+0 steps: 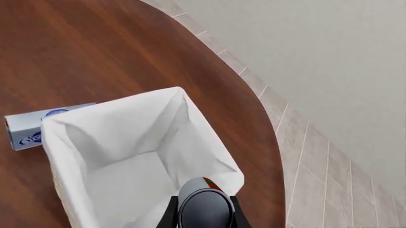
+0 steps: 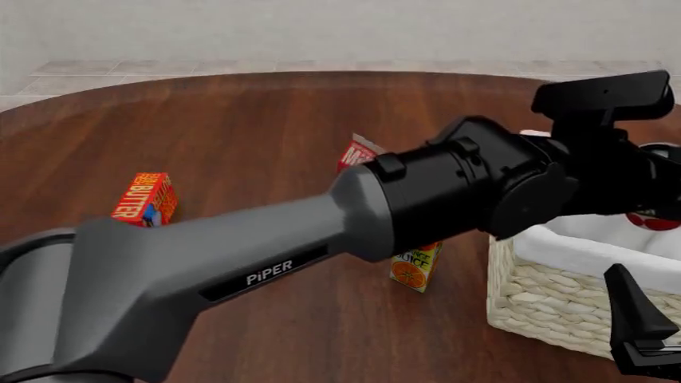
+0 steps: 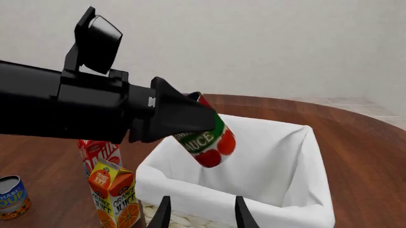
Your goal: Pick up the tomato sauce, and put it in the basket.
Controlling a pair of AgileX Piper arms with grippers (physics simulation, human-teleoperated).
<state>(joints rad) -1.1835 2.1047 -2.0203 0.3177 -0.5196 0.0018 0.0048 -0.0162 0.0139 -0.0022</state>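
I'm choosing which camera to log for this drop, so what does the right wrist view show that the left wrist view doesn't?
Only the right wrist view shows the orange juice carton, the red carton behind it, a soup can and the tomato sauce label. Only the left wrist view shows a silver-blue box lying beside the basket. Both show the left gripper holding the can over the basket.

A plain simulated room set up like a home dining or pantry corner: a round dark-wood bench (image 2: 245, 136) stands on a pale tiled floor (image 1: 317, 161) before bare off-white walls (image 2: 319, 28). Groceries sit on it: a butter box (image 2: 143, 199), an orange juice carton (image 3: 111, 197), a soup can (image 3: 13, 197), beside a cloth-lined wicker basket (image 2: 548, 299).
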